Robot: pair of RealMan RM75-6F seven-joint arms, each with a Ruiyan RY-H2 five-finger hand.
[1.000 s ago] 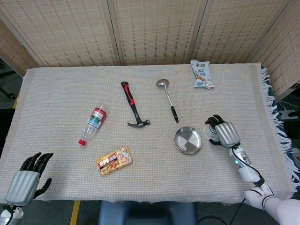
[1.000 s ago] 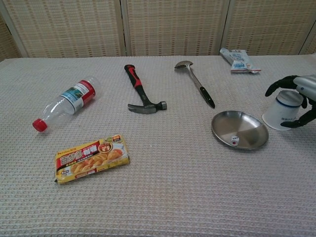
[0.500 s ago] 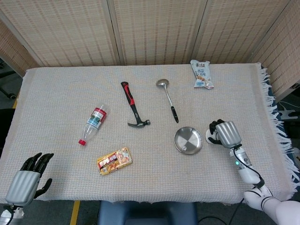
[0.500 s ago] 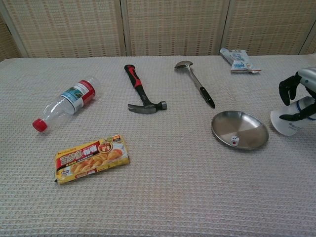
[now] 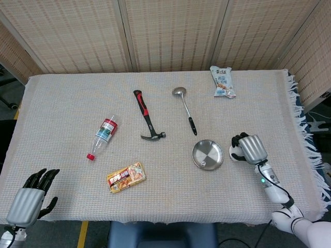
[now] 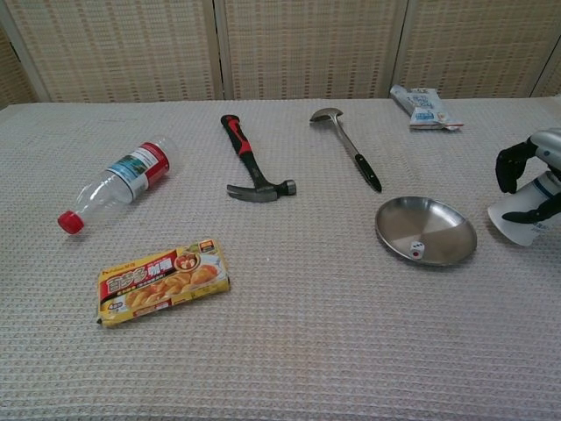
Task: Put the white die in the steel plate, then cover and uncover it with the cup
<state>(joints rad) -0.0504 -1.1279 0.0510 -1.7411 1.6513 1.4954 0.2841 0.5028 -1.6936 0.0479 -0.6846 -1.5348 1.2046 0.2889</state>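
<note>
The white die (image 6: 418, 252) lies inside the steel plate (image 6: 427, 225) near its front rim; in the head view the steel plate (image 5: 208, 154) shows as a small round dish. Right of the plate, my right hand (image 6: 531, 170) grips the white cup (image 6: 524, 220), which is upside down and tilted, its rim low over the cloth. From the head view my right hand (image 5: 249, 149) hides most of the cup (image 5: 232, 153). My left hand (image 5: 29, 199) rests open at the table's near left corner, holding nothing.
A hammer (image 6: 250, 167), a ladle (image 6: 348, 146) and a snack packet (image 6: 424, 108) lie behind the plate. A plastic bottle (image 6: 119, 180) and a yellow food box (image 6: 163, 281) lie to the left. The table's fringed right edge (image 5: 305, 134) is close to my right hand.
My right hand has tipped the cup. The die, plate and left hand have not moved.
</note>
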